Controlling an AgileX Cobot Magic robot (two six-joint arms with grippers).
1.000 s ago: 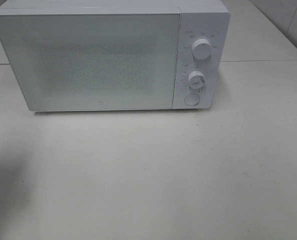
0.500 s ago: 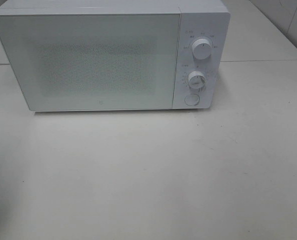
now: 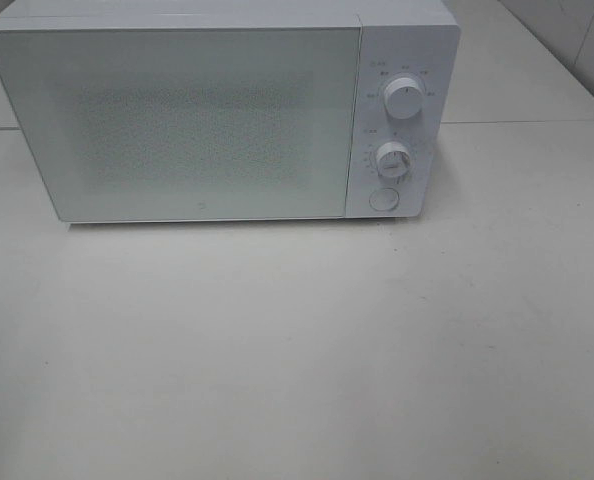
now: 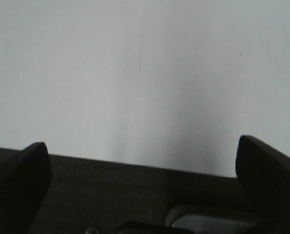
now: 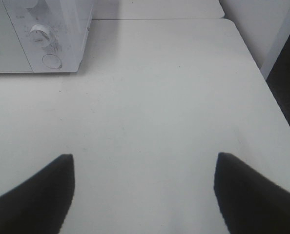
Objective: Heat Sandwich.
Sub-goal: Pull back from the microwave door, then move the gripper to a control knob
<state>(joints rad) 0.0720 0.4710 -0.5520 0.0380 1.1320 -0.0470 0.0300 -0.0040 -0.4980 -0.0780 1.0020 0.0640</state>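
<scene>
Left gripper (image 4: pixel 142 146): jaws spread wide, nothing between fingers (image 4: pixel 23 180), only pale blank surface ahead. Right gripper (image 5: pixel 145 163): jaws wide, empty, touching nothing, hanging over bare table (image 5: pixel 155 97). Microwave (image 3: pixel 207 120) ahead of right gripper, off toward left arm's side, well apart; door shut, two dials (image 3: pixel 404 98) and round button (image 3: pixel 382 199) facing the arms. Sandwich: not visible in any view; heading, long axis and place relative to the grippers cannot be told.
</scene>
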